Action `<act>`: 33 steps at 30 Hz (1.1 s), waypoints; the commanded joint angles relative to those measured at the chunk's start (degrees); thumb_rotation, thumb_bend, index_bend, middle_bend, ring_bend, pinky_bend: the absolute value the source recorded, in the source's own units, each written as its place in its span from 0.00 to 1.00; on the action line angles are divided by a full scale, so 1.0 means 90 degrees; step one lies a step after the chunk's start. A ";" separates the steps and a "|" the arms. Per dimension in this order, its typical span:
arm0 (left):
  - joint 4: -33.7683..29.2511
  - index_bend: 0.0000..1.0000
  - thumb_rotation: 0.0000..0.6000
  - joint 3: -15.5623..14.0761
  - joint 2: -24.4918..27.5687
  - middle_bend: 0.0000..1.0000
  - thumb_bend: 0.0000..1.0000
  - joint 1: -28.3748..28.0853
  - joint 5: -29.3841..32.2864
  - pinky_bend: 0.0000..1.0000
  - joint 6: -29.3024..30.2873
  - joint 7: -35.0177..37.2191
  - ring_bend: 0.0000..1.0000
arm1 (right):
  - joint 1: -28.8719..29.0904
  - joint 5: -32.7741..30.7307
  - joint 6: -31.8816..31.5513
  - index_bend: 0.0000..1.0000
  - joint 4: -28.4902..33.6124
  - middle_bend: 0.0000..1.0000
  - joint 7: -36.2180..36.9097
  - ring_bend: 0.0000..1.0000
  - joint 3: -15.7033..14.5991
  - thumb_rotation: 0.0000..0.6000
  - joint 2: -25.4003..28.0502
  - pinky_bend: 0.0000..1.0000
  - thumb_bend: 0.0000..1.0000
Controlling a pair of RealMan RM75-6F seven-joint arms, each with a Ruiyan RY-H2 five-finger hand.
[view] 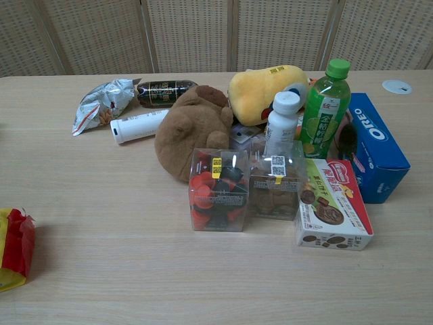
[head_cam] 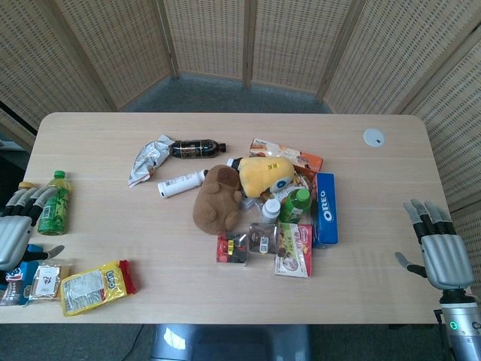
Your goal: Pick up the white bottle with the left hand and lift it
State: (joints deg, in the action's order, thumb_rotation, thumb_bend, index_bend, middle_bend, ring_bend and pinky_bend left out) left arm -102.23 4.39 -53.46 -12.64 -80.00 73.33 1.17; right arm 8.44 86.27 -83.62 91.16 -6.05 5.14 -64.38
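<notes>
Light wood table (head_cam: 113, 248), rounded corners. Centre cluster: brown plush (head_cam: 217, 197) w/ yellow plush (head_cam: 264, 173) just beside; white tube (head_cam: 180, 183) and dark bottle (head_cam: 197, 149) lying flat; silver wrapper (head_cam: 149, 160) at left of these. White bottle (view: 281, 125) and green bottle (view: 325, 108) upright, near each other. Blue Oreo box (view: 379, 145) on right; two clear boxes (view: 218, 189) and cookie box (view: 331, 211) in front. Far left: 2nd green bottle (head_cam: 55, 203), yellow snack pack (head_cam: 95, 286). White disc (head_cam: 373, 137) apart, far right.

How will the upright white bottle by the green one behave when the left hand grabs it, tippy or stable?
Likely tippy: the white bottle stands upright, tall and narrow. It looks rigid plastic, so probably won't crush. It is crowded by the green bottle and clear boxes, so a nudge may topple neighbours. The left hand is far off and holds nothing.
</notes>
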 commanded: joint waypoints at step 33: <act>0.1282 0.00 1.00 0.0809 -0.1774 0.00 0.15 -0.2515 0.2526 0.00 -0.2777 -0.1231 0.00 | -0.0249 -0.0151 -0.0195 0.00 0.0224 0.00 -0.0170 0.00 -0.0041 0.98 0.0195 0.00 0.20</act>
State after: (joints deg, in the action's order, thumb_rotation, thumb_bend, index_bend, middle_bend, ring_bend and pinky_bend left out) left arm -93.44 10.84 -66.57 -32.78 -59.77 50.47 -8.17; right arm 6.35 85.07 -85.30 93.10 -7.49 4.78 -62.75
